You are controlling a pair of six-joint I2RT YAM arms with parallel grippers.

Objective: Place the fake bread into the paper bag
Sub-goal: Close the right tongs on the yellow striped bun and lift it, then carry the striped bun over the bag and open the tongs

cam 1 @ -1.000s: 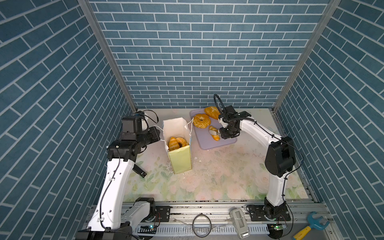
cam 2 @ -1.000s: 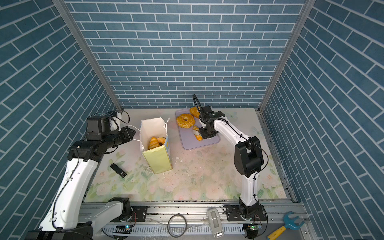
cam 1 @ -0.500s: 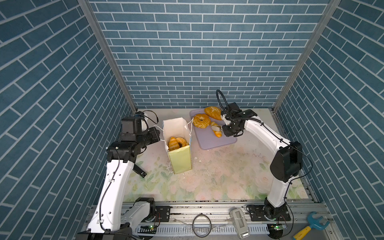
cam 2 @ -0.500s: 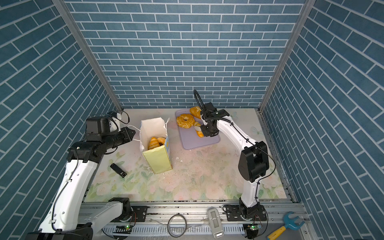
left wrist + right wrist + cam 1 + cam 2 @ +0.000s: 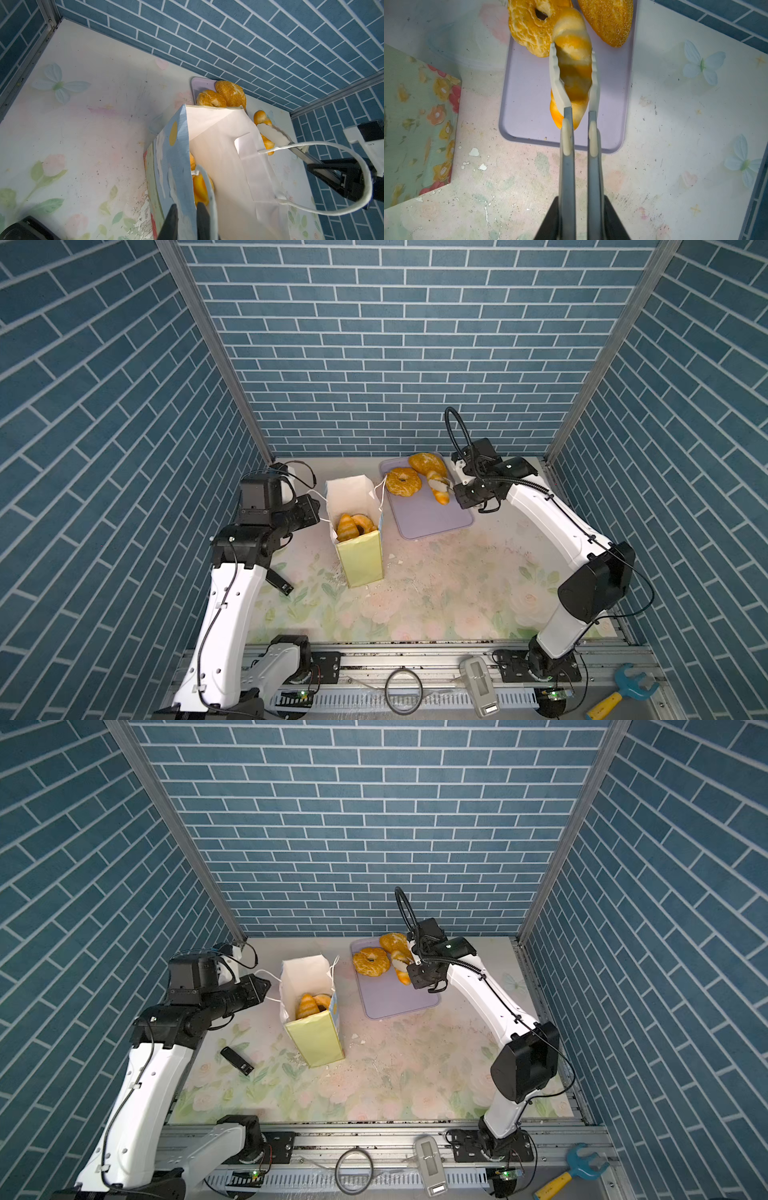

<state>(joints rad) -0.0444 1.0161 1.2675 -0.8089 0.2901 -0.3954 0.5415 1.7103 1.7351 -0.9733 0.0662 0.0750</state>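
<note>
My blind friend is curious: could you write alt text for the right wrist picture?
The right gripper is shut on a twisted golden roll over a lavender tray. A ring-shaped bun and a seeded oval loaf lie on the tray; a paper bag stands nearby.

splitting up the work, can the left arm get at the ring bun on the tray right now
Probably not. The left tool is holding the bag handle, and the bag stands between it and the ring bun on the tray; it would have to let go first.
</note>
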